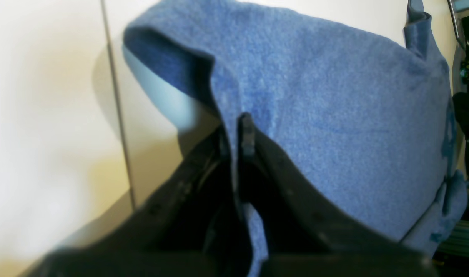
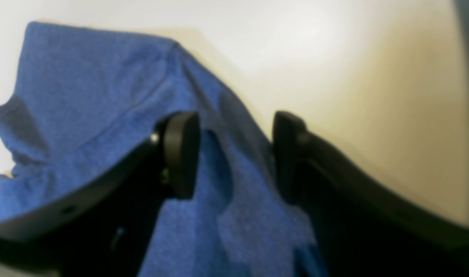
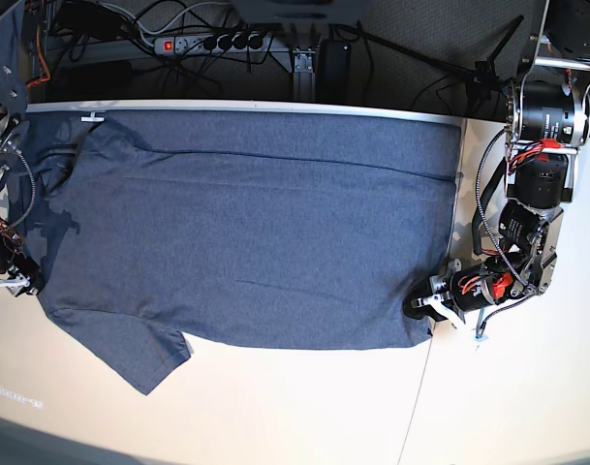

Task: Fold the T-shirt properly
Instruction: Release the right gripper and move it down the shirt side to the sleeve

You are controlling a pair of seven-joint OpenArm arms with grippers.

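we are looking down at a large heathered blue-grey short-sleeved cotton t-shirt point(image 3: 246, 232), which is lying spread flat across the far half of the pale cream counter point(image 3: 304, 407). its plain side is facing up, its body is running left to right, one sleeve is pointing toward the near left, and its hem is lying at the right beside a thin dark seam in the counter.

in the base view, the left claw point(image 3: 422, 303) is sitting at the near right corner of the shirt, right at the hem. in the left wrist view, we are seeing this left claw point(image 1: 236, 134) pinched tight on a fold of the blue fabric point(image 1: 334, 115); the cloth is running down between the two black fingers point(image 1: 247, 134) and is draping up and away from them, with a rolled edge curling over at the upper left. the counter seam is showing as a thin line to the left of the cloth.

the right claw point(image 2: 236, 154) is standing wide apart in the right wrist view, one black finger point(image 2: 180, 154) on each side of a raised ridge of the blue shirt point(image 2: 96, 96). we are seeing the fabric passing between them, but we cannot tell whether the pads are touching it. in the base view this arm is sitting at the left edge, by the collar end of the shirt, and its claw is showing there at the edge of the cloth.

beyond the far edge of the counter, a black power strip point(image 3: 212, 43) with a red switch is lying among cables.
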